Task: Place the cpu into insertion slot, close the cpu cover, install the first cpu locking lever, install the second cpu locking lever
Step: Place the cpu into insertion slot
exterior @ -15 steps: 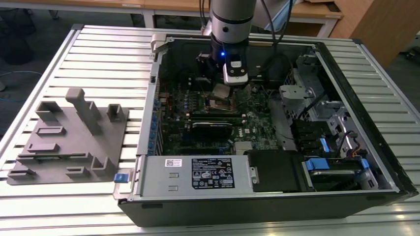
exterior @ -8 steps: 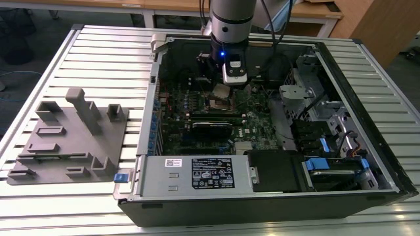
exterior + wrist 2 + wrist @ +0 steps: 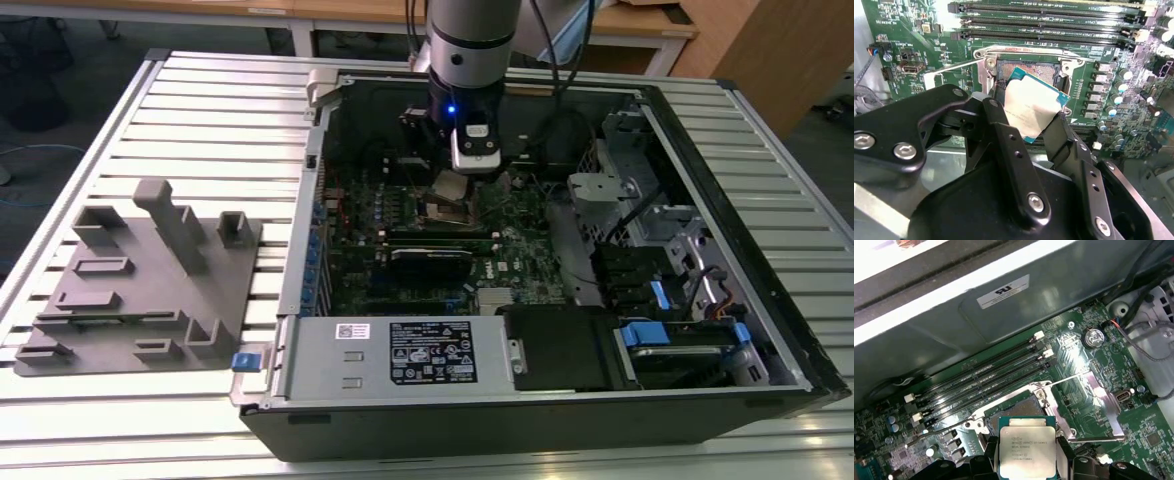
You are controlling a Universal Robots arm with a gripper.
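My gripper hangs inside the open computer case, shut on the cpu, a flat square chip with a silvery top. Both wrist views show the cpu pinched at two opposite edges by the black fingers. It is held tilted just above the insertion slot, a dark square socket with a metal rim. The cpu cover, a thin metal frame, is swung open to one side of the slot. A thin wire locking lever stands raised beside the socket.
Long black memory slots run along one side of the socket. The case walls surround the motherboard, with cables and drive bays at the exterior view's right. A grey fixture block lies on the slatted table at the exterior view's left.
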